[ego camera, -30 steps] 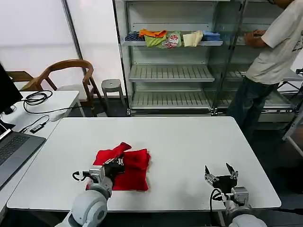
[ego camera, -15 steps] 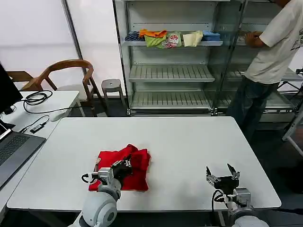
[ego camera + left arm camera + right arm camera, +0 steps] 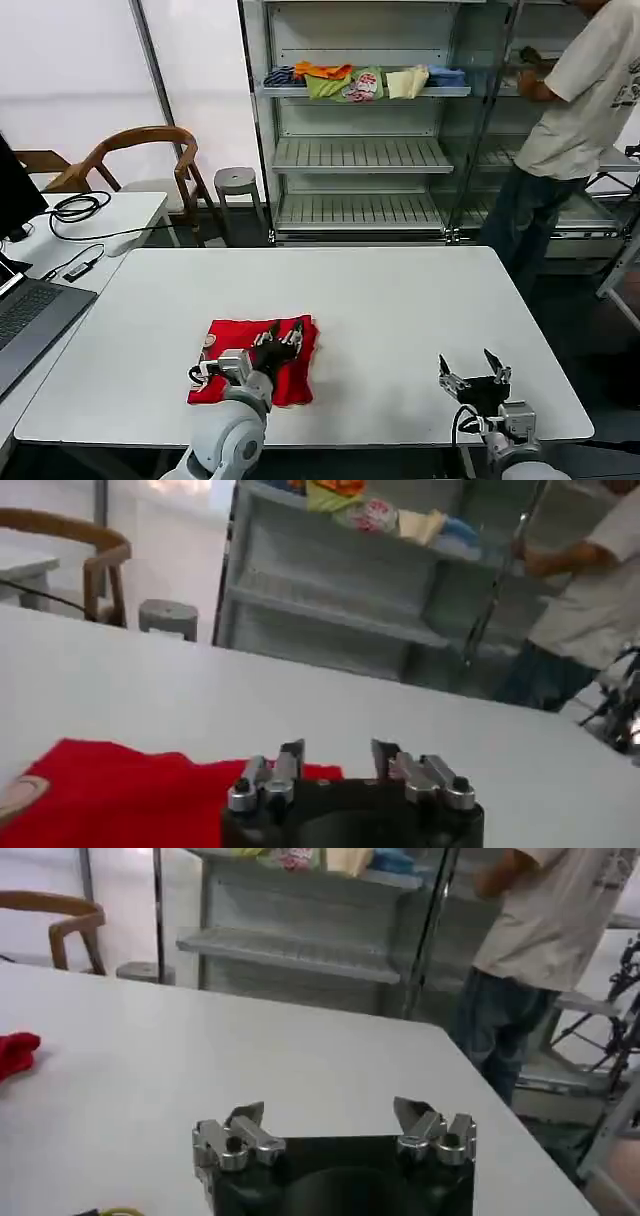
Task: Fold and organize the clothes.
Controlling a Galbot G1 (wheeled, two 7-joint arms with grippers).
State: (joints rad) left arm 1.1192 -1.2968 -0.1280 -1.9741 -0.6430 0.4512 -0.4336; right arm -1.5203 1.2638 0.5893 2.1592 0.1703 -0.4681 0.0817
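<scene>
Left arm: rises from the lower left-centre of the head view, grey rounded forearm pointing up and slightly right.
Left pincer point(image 3: 283, 331): at lower centre-left of the head view; in the left wrist view point(image 3: 335, 755) its two metal fingers point(image 3: 290, 757) stand parted with a clear gap and nothing between them.
Right arm: at the bottom right of the head view, wrist upright.
Right pincer point(image 3: 474, 366): fingers spread wide and pointing up; the right wrist view point(image 3: 327, 1114) shows them wide apart, holding nothing.
</scene>
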